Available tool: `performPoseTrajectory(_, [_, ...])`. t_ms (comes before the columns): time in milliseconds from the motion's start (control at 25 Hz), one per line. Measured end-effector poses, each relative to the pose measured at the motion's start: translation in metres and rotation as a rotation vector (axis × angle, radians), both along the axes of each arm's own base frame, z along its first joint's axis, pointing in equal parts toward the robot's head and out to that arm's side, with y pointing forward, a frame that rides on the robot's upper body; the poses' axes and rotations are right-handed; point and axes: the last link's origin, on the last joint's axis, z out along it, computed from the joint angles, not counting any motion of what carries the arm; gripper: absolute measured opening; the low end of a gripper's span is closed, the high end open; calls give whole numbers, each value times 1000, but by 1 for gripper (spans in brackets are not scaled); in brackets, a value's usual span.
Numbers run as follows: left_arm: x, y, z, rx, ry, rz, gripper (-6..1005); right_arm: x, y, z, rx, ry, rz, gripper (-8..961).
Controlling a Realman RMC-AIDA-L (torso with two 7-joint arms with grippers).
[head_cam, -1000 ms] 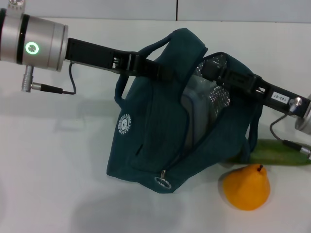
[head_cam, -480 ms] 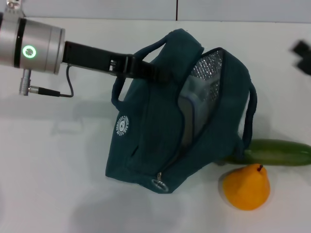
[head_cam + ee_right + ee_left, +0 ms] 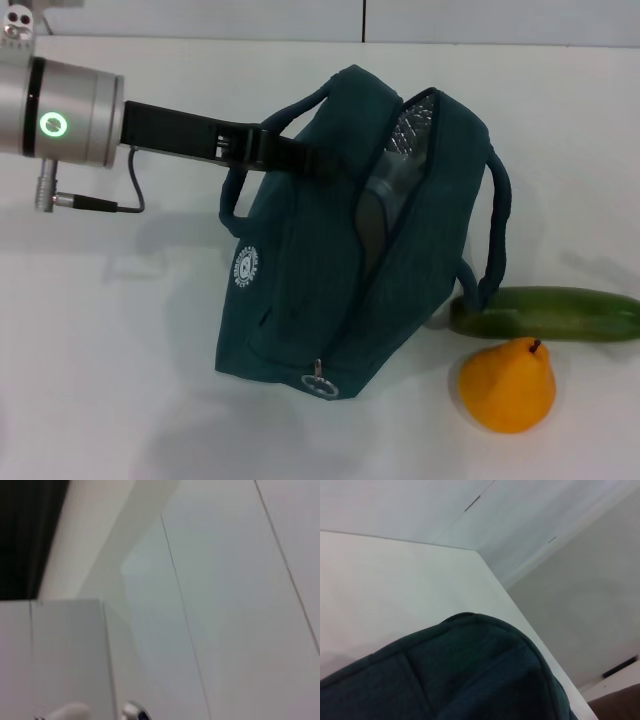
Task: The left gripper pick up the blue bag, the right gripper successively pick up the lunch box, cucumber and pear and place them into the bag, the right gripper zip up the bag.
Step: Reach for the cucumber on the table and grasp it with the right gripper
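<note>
White tabletop (image 3: 120, 330), pale panelled wall (image 3: 450, 20) with dark vertical seam (image 3: 364, 20) behind, soft even light.

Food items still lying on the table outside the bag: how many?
2. The cucumber lies on the table at the blue bag's right, its near end at the bag's handle. The pear sits in front of the cucumber. Anything behind the bag would be hidden.

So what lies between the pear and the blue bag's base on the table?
Nothing: in the head view only bare white table separates the pear from the blue bag. The cucumber lies behind the pear, its end by the bag's handle.
</note>
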Motion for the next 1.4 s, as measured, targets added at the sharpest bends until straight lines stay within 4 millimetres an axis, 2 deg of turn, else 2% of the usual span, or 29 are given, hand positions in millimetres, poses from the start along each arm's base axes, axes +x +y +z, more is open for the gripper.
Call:
performPoseTrajectory(160, [-1, 1, -4, 0, -9, 3, 48, 17, 3, 0, 47, -18, -134, 619])
performPoseTrajectory(280, [-1, 3, -4, 7, -13, 5, 48, 27, -1, -6, 191, -6, -211, 620])
performPoseTrajectory(400, [-1, 4, -4, 11, -13, 6, 48, 32, 2, -6, 245, -8, -253, 620])
performPoseTrajectory(560, [-2, 3, -3, 13, -13, 6, 48, 34, 26, 15, 175, 68, -324, 621])
performPoseTrajectory(720, [-1, 3, -4, 13, -14, 4, 48, 16, 49, 46, -24, 93, -281, 622])
performPoseTrajectory(800, [-1, 4, -4, 13, -14, 3, 48, -3, 59, 57, -153, 3, -202, 623])
performPoseTrajectory(1000, [0, 4, -4, 13, -15, 1, 48, -47, 72, 63, -450, -350, -25, 624])
performPoseTrajectory(1160, [0, 4, -5, 15, -16, 2, 49, -59, 82, 60, -589, -628, -97, 625])
performPoseTrajectory(1400, [1, 5, -7, 25, -21, 6, 49, -70, 99, 49, -600, -896, -260, 626])
